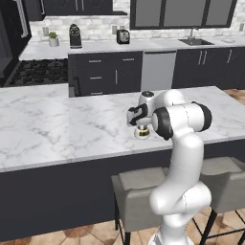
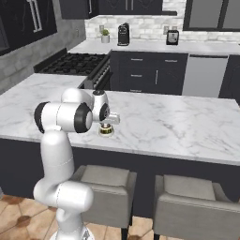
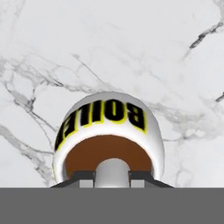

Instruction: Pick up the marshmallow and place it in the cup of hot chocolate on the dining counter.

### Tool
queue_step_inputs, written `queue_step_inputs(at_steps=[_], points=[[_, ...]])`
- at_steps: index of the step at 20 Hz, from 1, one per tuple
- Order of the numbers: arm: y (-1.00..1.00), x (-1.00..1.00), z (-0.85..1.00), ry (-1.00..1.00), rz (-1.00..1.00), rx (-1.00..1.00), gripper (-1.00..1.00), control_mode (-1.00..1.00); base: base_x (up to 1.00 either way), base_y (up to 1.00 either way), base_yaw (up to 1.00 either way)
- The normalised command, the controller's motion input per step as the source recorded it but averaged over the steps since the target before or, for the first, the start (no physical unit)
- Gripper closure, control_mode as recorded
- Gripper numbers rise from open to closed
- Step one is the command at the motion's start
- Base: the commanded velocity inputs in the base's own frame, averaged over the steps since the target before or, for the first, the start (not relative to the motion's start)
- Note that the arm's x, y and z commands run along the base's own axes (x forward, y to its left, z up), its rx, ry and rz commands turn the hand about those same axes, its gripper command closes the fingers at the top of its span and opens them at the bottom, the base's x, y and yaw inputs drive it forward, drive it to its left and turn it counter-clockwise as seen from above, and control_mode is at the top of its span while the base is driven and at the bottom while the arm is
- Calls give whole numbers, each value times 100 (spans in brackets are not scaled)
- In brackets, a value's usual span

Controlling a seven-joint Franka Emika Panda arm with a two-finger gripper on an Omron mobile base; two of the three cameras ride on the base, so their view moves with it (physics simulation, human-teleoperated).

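Hand view: marshmallow (image 3: 112,171) above cup (image 3: 109,135)

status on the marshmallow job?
Pickup looks done: the marshmallow sits pinched in the gripper, jaws closed on it. In hand: it hangs right over the brown surface of the cup of hot chocolate on the dining counter. Left: release.

A white slab of marble veined in grey (image 3: 52,52) is seen as the dining counter. A squat white cup (image 3: 109,116) is lettered in black outlined with yellow, and a brown liquid surface (image 3: 100,151) is held within it. At 6 o'clock of the brown, a small rounded piece (image 3: 112,171), apparently white shaded grey, is seen between dark fingertips (image 3: 85,176).
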Motion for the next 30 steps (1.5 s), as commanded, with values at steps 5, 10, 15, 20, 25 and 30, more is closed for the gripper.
queue_step_inputs(at_steps=[5,10,15,20,25,30], points=[[0,-1,18,-2,-1,0,100,-100,0,0,0],[0,-4,32,-5,-2,0,100,-100,0,0,0],[0,-4,10,-2,-2,0,100,-100,0,0,0],[0,0,-6,0,-1,0,-100,-100,0,0,0],[0,0,0,0,0,0,-100,-100,0,0,0],[0,0,0,-1,0,0,-100,-100,0,0,0]])
